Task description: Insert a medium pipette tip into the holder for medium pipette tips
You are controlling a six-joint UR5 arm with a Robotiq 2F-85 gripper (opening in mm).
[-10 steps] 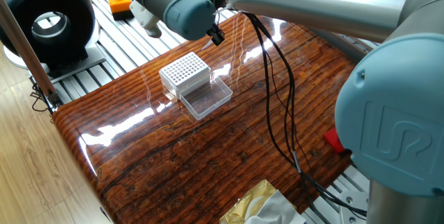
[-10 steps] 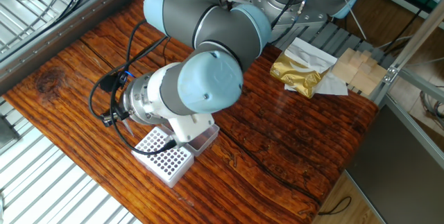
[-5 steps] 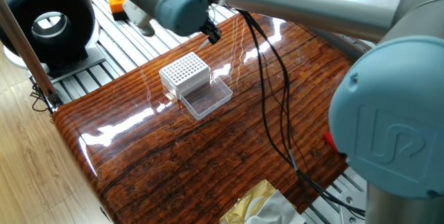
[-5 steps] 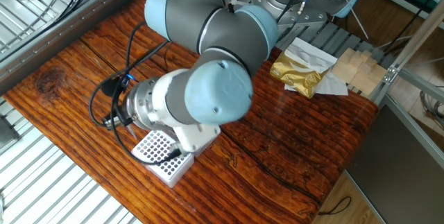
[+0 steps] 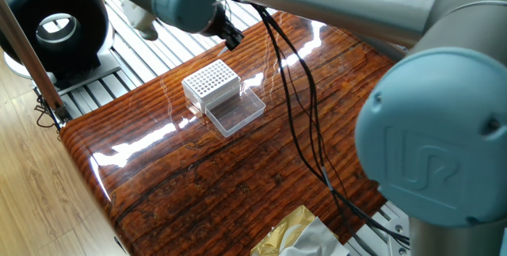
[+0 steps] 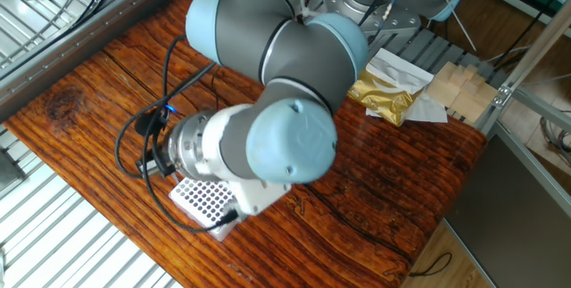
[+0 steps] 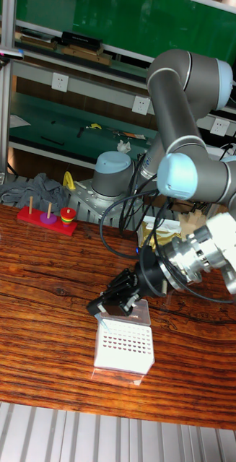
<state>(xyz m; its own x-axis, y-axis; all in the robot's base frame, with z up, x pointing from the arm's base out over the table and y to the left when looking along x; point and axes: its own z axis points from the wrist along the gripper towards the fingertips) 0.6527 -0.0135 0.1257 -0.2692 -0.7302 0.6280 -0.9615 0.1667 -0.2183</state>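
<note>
The holder for medium pipette tips (image 5: 211,80) is a small clear box with a white grid of holes, and its clear lid (image 5: 236,113) lies open beside it. It also shows in the tall fixed view (image 7: 125,345) and, partly under the arm, in the other fixed view (image 6: 201,199). My gripper (image 7: 97,309) hangs just above the holder's back left corner, shut on a thin pale medium pipette tip (image 7: 102,322) that points down at the grid. In one fixed view the gripper (image 5: 232,40) sits beyond the holder; the tip is just visible there.
Black cables (image 5: 301,113) trail from the wrist over the wooden table (image 5: 198,177). A gold foil bag (image 6: 384,92) and wooden blocks (image 6: 459,87) lie at one end. A black round device (image 5: 55,22) stands past the table edge. A red ring-stacking toy (image 7: 49,215) sits at the far left.
The arm has swung so the gripper moved away from the lid side, toward the holder's far corner. The holder has not moved.
</note>
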